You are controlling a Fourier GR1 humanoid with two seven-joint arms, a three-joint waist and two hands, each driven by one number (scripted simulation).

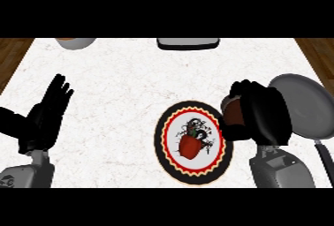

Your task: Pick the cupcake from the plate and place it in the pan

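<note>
My right hand [261, 115] is curled round the cupcake [232, 113], a brown wrapped cake that shows only at the hand's left side. The hand holds it between the plate and the pan, over the plate's right rim. The round plate [171, 152] has a black rim, a yellow-red zigzag ring and a red and black picture in its white middle; nothing stands on it. The grey pan [305, 106] lies at the right, its dark handle [325, 160] pointing toward me. My left hand [47, 114] rests open at the left, fingers up.
At the counter's far edge a bowl [76, 42] shows at the left and a white and dark container [187, 43] near the middle. Wooden floor borders the white marbled counter [124, 88] on both sides.
</note>
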